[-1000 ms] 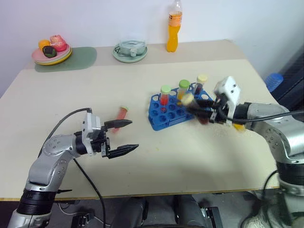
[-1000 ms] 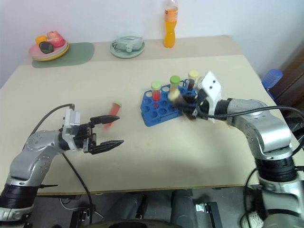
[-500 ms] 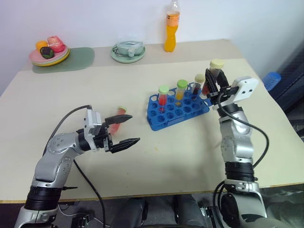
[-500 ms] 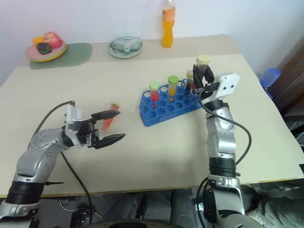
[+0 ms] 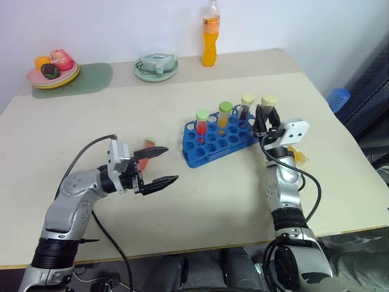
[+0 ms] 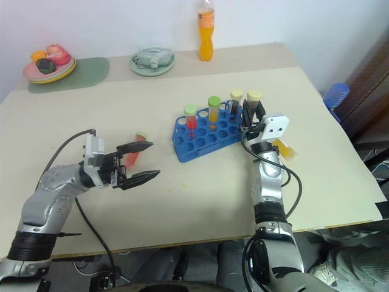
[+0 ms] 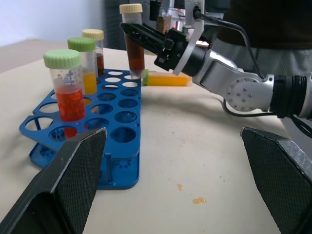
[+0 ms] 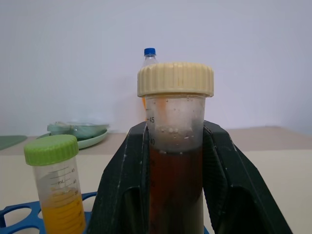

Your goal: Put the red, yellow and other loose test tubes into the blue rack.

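Clenching a cream-capped brown tube (image 5: 268,109) just under its cap, the right gripper (image 5: 267,119) is holding it upright at the right end of the blue rack (image 5: 220,138), centre-right of frame. At lower left the left gripper (image 5: 159,165) is hanging released over the counter (image 5: 219,194), a red tube (image 5: 143,151) lying just behind it. A yellow tube (image 7: 168,78) is lying to the right of the rack. Misalignment could catch the tube on the rack's rim, shoving the rack or tipping seated tubes.
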You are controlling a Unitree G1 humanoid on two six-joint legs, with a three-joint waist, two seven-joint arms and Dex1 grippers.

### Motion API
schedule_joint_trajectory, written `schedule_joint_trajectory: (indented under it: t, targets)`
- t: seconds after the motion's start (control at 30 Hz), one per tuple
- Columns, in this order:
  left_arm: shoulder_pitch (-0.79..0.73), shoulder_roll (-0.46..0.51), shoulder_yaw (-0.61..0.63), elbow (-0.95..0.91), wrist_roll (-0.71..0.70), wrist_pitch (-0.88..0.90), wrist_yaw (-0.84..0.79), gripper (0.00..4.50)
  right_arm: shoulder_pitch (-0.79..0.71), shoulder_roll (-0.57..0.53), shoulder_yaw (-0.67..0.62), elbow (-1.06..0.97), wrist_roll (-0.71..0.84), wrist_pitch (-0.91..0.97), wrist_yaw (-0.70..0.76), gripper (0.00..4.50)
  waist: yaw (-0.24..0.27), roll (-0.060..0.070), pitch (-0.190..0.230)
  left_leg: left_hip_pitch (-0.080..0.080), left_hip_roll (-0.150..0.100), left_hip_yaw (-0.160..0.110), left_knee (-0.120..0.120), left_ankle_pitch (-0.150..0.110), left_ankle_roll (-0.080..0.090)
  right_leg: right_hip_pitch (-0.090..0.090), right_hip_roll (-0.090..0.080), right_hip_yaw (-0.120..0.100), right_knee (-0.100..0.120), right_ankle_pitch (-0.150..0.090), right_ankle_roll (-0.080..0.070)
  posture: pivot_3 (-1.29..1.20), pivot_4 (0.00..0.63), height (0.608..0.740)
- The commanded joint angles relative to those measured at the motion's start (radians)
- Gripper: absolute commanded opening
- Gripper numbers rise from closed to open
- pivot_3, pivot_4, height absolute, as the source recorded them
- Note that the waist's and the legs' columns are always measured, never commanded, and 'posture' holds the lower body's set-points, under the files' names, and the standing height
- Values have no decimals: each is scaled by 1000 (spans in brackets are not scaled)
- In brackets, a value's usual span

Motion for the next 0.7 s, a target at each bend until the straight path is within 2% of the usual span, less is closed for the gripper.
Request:
schedule_joint_trajectory:
  t: [0.03,0.57,0.7]
  targets:
    - [-3,11,18,-38,-2,-6,3,4500,-23,-19,-9,46,0,-33,-1,814,1,0,0,0,0,0,0,0,0,0,0,0,0,0,0,0,150,740]
    - [1,11,18,-59,-6,5,27,4500,-99,-29,-8,211,5,-91,3,814,-1,0,0,0,0,0,0,0,0,1,0,0,0,0,0,0,150,740]
    - [6,11,17,-70,-7,10,35,4500,-104,-17,-13,216,44,-89,46,814,-2,0,0,0,0,0,0,0,0,1,0,0,0,0,0,0,150,740]
